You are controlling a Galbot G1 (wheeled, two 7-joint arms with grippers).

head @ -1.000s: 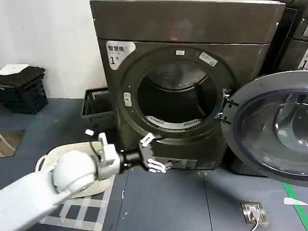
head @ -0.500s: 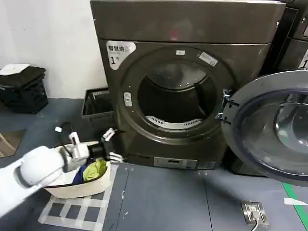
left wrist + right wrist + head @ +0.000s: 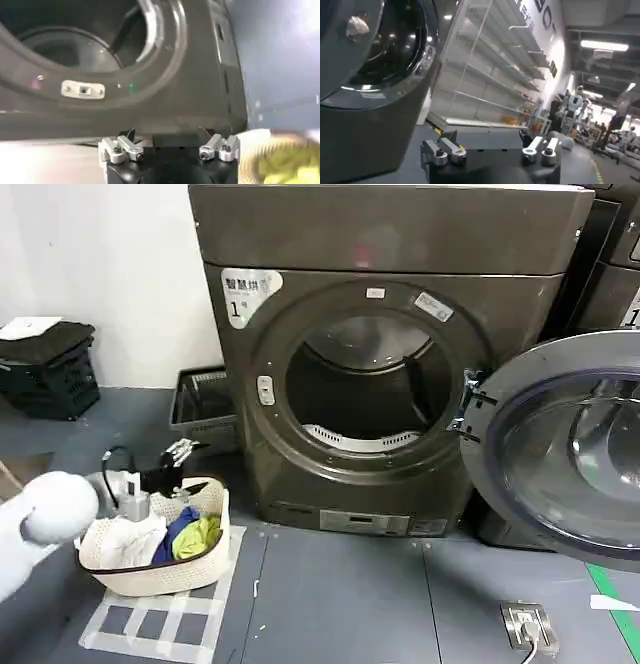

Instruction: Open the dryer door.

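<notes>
A: Where's the door (image 3: 570,449)?

B: Swung wide to the right of the dryer (image 3: 385,354), hinge side at the opening, drum bare. Looks done.

A: And the left gripper (image 3: 172,467)?

B: Low by the basket (image 3: 150,569) (laundry inside), fingers (image 3: 120,148) spread, holding nothing. The right gripper (image 3: 490,150) is also open and empty, beside a chrome-ringed door.

A: Advice?

B: Retreat clear of the basket rim; don't brush the door.

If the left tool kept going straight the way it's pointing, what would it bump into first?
Probably the dark grey-brown dryer front, beside its round opening near the small silver latch plate. The left tool is open and faces it, though depth is hard to judge.
</notes>
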